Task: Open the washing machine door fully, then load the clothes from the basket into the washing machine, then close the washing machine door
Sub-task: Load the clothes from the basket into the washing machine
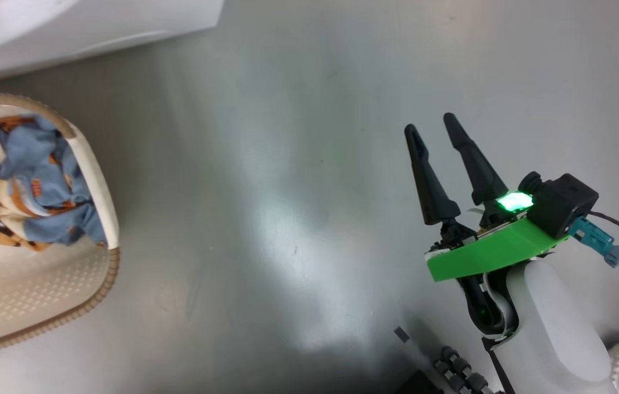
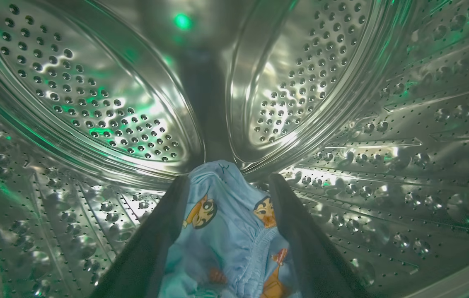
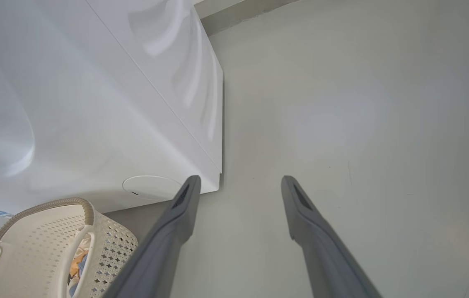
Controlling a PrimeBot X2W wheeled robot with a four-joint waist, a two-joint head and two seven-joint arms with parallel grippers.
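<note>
**Loading, release phase.** The left hand (image 2: pixel 229 179) is inside the steel drum (image 2: pixel 93 103) of the washing machine (image 3: pixel 93 103), with the perforated back wall ahead of its fingertips. Its fingers are spread wide. A light blue printed garment (image 2: pixel 222 236) lies between them, touching both inner faces but apparently not pinched. Whether the fabric rests on the drum wall beneath the hand cannot be told. The step in hand, as judged, is letting go of one piece of the clothes. To do it well, hold the fingers fully apart and draw the hand straight back along its own axis, so the fabric slides off rather than trailing out with it. A slight shake would free any fold caught on a finger. The right hand (image 1: pixel 430 123) hangs empty and wide open above the floor (image 1: pixel 287 219). The basket (image 1: pixel 99 186) sits well apart, off to that hand's left, and holds more clothes (image 1: pixel 41 175) for later trips.
</note>
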